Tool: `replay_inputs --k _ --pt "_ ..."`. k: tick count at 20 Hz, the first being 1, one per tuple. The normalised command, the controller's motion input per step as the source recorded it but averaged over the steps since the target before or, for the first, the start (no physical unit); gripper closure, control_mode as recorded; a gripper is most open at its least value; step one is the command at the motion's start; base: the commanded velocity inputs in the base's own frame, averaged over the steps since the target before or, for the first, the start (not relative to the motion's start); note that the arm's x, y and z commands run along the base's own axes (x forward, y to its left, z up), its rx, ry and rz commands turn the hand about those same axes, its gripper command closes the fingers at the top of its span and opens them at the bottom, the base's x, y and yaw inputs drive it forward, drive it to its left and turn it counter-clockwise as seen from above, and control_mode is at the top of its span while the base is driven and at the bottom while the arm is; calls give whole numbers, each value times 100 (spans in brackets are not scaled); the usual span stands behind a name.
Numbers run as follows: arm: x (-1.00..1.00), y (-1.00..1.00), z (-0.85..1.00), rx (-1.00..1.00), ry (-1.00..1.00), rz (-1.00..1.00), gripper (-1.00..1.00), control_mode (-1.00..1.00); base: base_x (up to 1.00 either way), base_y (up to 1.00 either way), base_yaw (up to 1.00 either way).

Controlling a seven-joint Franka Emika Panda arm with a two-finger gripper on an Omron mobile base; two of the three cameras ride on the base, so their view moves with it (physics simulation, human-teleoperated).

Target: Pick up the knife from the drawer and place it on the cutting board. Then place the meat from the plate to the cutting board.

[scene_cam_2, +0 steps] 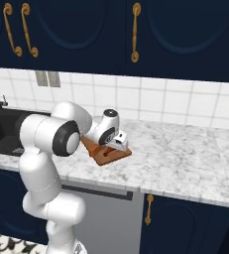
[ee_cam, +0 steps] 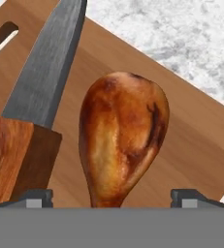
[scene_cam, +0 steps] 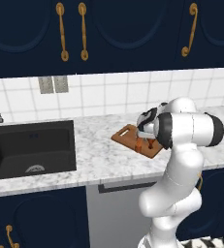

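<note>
The reddish-brown cutting board [scene_cam: 125,133] [scene_cam_2: 106,158] [ee_cam: 196,140] lies on the marble counter, with my gripper [scene_cam: 145,139] [scene_cam_2: 117,144] [ee_cam: 112,196] low over it. In the hand view the meat [ee_cam: 123,140], an orange-brown drumstick, lies on the board with its narrow end between my fingertips [ee_cam: 38,197]. The tips stand wide apart, well clear of it, so the gripper is open. Beside the meat, also on the board, rests the knife [ee_cam: 40,82], with its wooden handle [ee_cam: 11,155] toward my hand. The plate is out of view.
A black sink [scene_cam: 31,145] is set into the counter to the left of the board. A tiled wall and dark blue upper cabinets with brass handles [scene_cam: 62,31] rise behind. A grey appliance front [scene_cam: 118,208] sits below the counter edge.
</note>
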Motion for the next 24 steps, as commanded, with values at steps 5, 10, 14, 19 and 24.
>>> replay_inputs --k 5,10,14,19,24 --pt "-23 0 39 0 -11 3 -100 -100 0 0 0" --pt "-44 1 43 0 -9 1 -100 -100 0 0 0" --pt "-53 0 44 0 -8 1 -100 -100 0 0 0" --pt "-59 0 50 0 -7 0 -100 -100 0 0 0" --pt "-75 0 57 -1 -9 0 -100 -100 0 0 0"
